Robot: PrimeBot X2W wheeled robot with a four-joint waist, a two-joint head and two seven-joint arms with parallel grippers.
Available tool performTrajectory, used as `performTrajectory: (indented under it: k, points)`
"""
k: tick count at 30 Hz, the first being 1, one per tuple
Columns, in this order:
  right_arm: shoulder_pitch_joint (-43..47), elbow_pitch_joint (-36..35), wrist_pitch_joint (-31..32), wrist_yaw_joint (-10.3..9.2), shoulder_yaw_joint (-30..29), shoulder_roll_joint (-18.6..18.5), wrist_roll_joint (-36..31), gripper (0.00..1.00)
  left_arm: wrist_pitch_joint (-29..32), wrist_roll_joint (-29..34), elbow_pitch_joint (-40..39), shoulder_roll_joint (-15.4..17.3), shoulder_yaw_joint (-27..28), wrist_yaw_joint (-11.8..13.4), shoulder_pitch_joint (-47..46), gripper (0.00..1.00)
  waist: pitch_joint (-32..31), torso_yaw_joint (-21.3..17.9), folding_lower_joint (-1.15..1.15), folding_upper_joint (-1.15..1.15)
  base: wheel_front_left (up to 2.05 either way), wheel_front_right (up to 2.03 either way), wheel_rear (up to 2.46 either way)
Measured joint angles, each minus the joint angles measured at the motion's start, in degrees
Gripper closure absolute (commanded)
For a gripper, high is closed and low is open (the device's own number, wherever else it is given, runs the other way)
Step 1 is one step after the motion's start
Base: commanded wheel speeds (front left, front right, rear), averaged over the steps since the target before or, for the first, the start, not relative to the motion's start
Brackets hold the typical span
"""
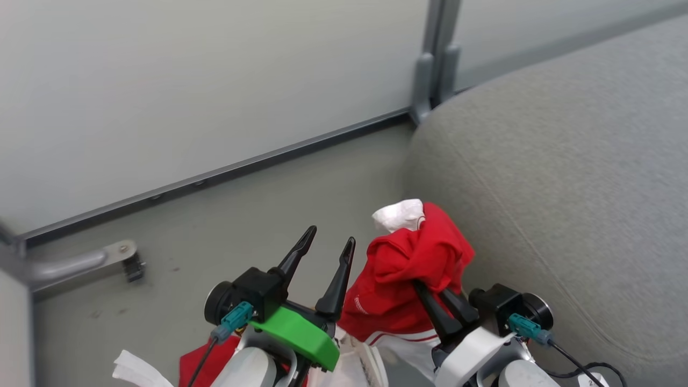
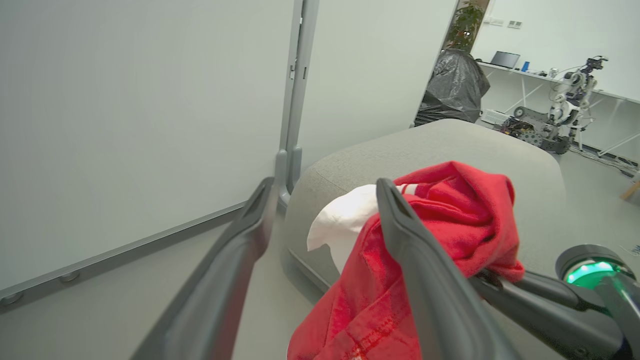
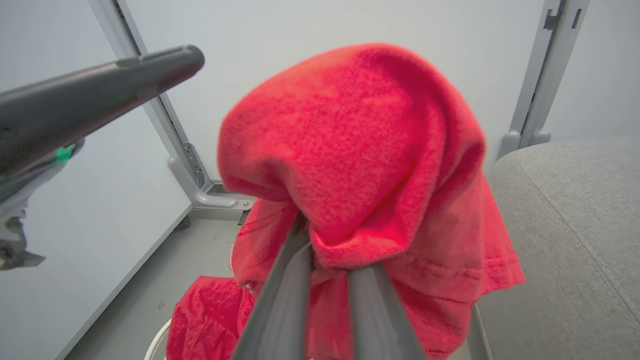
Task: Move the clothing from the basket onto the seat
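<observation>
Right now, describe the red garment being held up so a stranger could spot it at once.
Start at the big grey seat on the right. Just left of its edge hangs a bunched red garment, the right gripper with jaws shut on it. Unlike the other red piece lying low below, it has a white patch on top.

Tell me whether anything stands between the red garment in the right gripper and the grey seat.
Nothing visible does. The red garment hangs from the right gripper, which is shut on it, close beside the seat, and no object shows between them. The left gripper stands open on the garment's other side, away from the seat.
</observation>
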Motion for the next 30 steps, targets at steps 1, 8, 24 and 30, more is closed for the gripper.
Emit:
performTrajectory:
  k: [1, 8, 24, 30]
  points:
    - [0.23, -0.14, 0.00, 0.00, -0.25, 0.00, 0.00, 1.00, 0.00, 0.00, 0.03, -0.03, -0.13, 0.00, 0.01, 0.00, 0.17, -1.31, 0.00, 0.00, 0.00, 0.00, 0.00]
    - [1.24, -0.78, 0.00, 0.00, -1.87, 0.31, 0.01, 1.00, 0.00, 0.07, 0.02, -0.07, -1.34, 0.00, -0.18, 0.00, 1.45, -9.19, 0.00, 0.00, 0.00, 0.00, 0.00]
    - [-8.73, -2.52, 0.00, 0.00, -11.29, -2.65, -3.00, 1.00, 0.00, 0.26, 1.62, 2.59, -6.37, 0.00, -4.53, 0.00, 9.61, -16.20, 0.00, 0.00, 0.00, 0.00, 0.00]
    - [-21.22, -3.27, 0.00, 0.00, -14.43, -8.99, -5.78, 1.00, 0.00, 0.23, 2.59, 5.31, -8.59, 0.00, -8.21, 0.00, 15.43, -14.26, 0.00, 0.00, 0.00, 0.00, 0.00]
